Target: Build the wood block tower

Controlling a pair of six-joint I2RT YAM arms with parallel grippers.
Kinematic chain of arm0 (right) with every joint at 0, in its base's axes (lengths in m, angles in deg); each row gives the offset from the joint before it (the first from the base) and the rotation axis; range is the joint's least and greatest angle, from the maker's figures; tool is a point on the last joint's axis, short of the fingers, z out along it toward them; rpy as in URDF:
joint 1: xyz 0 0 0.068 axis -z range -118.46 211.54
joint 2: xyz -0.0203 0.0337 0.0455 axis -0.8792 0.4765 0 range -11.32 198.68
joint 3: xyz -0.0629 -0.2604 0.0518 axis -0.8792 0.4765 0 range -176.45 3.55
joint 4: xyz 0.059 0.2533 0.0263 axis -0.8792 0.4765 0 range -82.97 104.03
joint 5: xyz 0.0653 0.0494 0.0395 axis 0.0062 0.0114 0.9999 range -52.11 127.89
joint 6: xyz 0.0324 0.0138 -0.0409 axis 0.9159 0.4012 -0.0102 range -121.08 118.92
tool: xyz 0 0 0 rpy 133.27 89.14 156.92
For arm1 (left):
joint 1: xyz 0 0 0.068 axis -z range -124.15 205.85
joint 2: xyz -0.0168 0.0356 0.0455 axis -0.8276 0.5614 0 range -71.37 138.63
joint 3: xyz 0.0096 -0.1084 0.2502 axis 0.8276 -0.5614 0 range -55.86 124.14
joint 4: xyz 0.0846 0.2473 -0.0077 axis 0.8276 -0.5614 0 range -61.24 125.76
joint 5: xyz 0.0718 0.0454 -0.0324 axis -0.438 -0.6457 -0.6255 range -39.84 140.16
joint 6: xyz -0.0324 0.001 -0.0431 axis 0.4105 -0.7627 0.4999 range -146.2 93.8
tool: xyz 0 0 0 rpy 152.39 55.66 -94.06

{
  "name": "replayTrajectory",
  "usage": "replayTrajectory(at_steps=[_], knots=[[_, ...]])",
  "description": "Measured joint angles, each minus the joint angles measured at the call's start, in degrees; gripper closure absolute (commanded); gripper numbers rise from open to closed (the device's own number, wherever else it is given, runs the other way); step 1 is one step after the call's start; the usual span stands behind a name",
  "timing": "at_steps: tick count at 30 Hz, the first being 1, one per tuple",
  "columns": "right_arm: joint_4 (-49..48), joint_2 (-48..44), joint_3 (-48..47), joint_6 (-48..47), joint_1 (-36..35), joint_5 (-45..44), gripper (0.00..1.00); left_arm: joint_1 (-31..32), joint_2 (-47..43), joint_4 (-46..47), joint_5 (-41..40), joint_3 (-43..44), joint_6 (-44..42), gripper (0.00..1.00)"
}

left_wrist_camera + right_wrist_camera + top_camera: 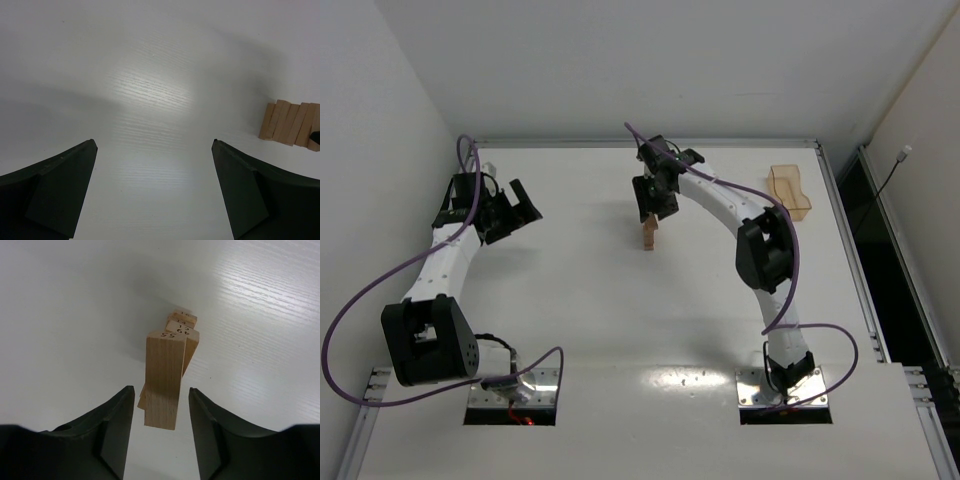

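Nearest my right wrist lens are the two dark fingers [117, 435] of the right end effector [161, 390]. They are parted partway, and a sliver of desk [65, 330] shows on either side of the block [162, 385] standing between them. I see no contact, so it has hold of nothing.

That block has "55" handwritten in black on its end face, at the top of the view. Its long face is turned to me, and its long axis runs up the frame with a slight tilt. I can't tell whether its lower end rests on the desk. Behind it a second end face reads "49" above marks I can't make out. A third face carries writing too small to read.

From the top camera the tower [648, 236] is a narrow upright cluster at mid-desk, just under the right end effector. In the left wrist view the blocks [290, 122] show at the right edge as a row set side by side, all leaning the same way.

The left end effector [154, 142] is spread wide and empty over bare desk, well apart from the tower. The tray [790, 188] sits at the far right of the desk, and the right arm [760, 250] lies between it and the tower.
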Motion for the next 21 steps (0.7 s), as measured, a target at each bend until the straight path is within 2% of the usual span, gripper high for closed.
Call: replayTrajectory(at_steps=[9,12,17,21], knots=[[-0.1,0.0,0.0,0.1,0.0,0.2,0.51,0.0,0.0,0.0,0.0,0.0,0.0,0.00],[-0.3,0.0,0.0,-0.7,0.0,0.3,0.42,0.0,0.0,0.0,0.0,0.0,0.0,0.00],[-1.6,-0.7,0.3,-3.9,-0.4,0.2,0.37,0.0,0.0,0.0,0.0,0.0,0.0,0.00],[-3.5,-6.2,4.9,-6.8,-1.1,-0.3,0.36,0.0,0.0,0.0,0.2,0.0,-0.3,0.00]])
